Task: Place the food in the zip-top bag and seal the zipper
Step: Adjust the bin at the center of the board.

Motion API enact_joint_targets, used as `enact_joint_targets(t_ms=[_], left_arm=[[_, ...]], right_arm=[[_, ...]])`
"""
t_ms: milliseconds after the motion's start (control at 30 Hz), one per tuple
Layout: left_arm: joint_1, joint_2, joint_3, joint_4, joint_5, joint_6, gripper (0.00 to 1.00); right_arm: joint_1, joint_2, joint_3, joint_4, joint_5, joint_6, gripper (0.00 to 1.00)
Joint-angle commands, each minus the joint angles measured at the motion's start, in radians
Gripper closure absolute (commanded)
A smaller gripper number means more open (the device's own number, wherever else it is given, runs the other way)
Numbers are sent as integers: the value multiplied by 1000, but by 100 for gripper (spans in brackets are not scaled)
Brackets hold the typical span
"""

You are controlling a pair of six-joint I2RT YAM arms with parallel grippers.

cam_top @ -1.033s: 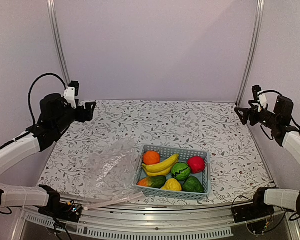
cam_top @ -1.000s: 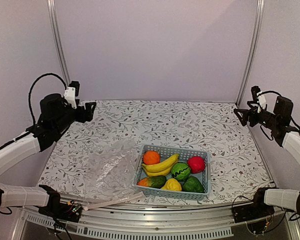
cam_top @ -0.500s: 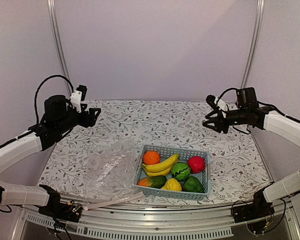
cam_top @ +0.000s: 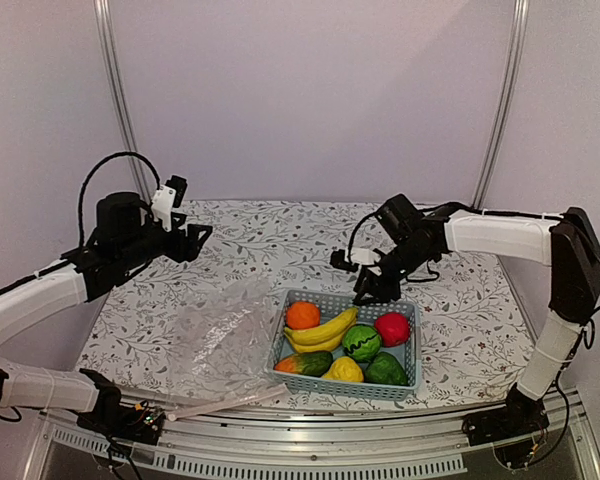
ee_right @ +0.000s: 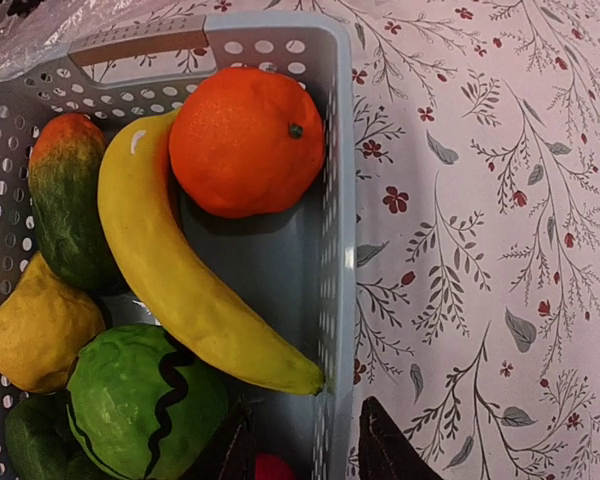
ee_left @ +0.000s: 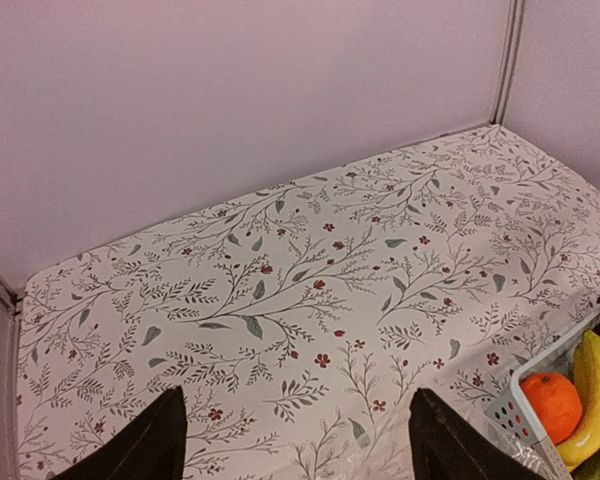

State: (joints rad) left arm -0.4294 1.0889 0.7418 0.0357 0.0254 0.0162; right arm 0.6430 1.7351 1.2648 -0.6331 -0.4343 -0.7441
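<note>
All the food is sitting in the basket by the table's front edge. The bag is lying empty beside it. The right claw is hovering narrow over the basket and the left claw is gaping wide, both holding nothing.

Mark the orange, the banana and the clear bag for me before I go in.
orange (ee_right: 245, 140), right wrist view, middle of its skin.
banana (ee_right: 165, 265), right wrist view, midway along its curve.
zip-top bag (cam_top: 218, 335), top external view, middle of the crinkled film.
</note>
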Motion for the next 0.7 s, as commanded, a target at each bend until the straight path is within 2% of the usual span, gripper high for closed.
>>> enact_joint_targets(t_ms=[0, 167, 433, 667], left_arm=[[-22, 14, 27, -19, 27, 14, 24], [-31, 16, 24, -19, 27, 19, 24], [-36, 17, 27, -20, 39, 16, 24], [-43, 20, 26, -18, 28, 10, 25]], right_arm=[[18, 98, 96, -51, 72, 51, 68], [18, 178, 167, -79, 70, 76, 77], [-6, 176, 154, -81, 88, 114, 100], [-182, 85, 106, -70, 21, 165, 100]])
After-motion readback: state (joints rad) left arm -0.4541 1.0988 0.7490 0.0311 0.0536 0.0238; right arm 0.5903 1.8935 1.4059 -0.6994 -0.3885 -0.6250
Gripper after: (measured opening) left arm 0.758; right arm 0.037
